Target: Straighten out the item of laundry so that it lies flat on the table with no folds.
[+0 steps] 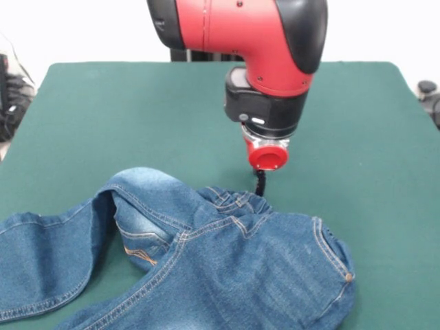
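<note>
Reaching down over the rear of the garment, the arm (275, 48) carries its gripper (260, 184) to the waistband area of the jeans (227, 261), where a dark, slender tip below the red collar meets or nearly meets the bunched denim; whether it touches cannot be settled from this angle. Finger state: cannot be told, since only a single dark stem shows and the cloth hides its lower end. The jeans lie at the near side of the table (103, 117), crumpled, with the waist humped up, one leg running off toward the left edge of the view and the other toward the lower left, part of the cloth passing out of the picture. Judged step: the approach or first grasp at the waistband, with straightening not yet achieved, as folds and a raised ridge remain. Judged requirement for the next move: a secure hold on a single layer at the waist, then a pull away from the legs to draw the folds out. Count: one arm, one gripper, one pair of jeans, one table.
</note>
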Available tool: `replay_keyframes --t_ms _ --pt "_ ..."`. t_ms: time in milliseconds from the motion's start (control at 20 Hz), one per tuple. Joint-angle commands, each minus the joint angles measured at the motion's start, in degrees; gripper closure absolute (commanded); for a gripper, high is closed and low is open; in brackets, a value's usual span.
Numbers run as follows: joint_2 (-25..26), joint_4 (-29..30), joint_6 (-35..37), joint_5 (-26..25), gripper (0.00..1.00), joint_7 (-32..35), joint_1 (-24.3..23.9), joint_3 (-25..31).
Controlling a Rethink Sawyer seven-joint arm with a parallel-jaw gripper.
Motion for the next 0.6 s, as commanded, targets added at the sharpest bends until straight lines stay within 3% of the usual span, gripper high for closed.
replay_keyframes --t_ms 50,600 --pt "1.33 -1.27 -1.81 -2.18 0.00 7.05 -0.50 7.92" --pt "0.14 -2.06 2.55 -1.27 0.00 8.57 0.96 6.11"
